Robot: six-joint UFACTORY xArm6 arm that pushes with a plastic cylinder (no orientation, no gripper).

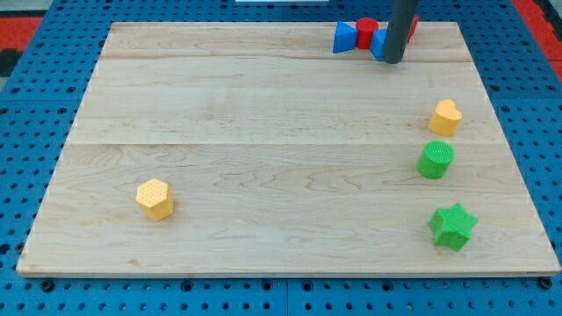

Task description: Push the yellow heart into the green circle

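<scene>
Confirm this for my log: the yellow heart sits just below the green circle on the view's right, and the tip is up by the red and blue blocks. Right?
Not quite. The camera view shows the yellow heart just above the green circle, not below. My tip is indeed by the red and blue blocks.

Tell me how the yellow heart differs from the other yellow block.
The yellow heart has a notched, lobed outline; the yellow hexagon has flat sides. The yellow heart sits at the view's right, just above the green circle; the yellow hexagon stands alone at the lower left. My tip is nearer the yellow heart. Both are yellow and similar in size.
</scene>
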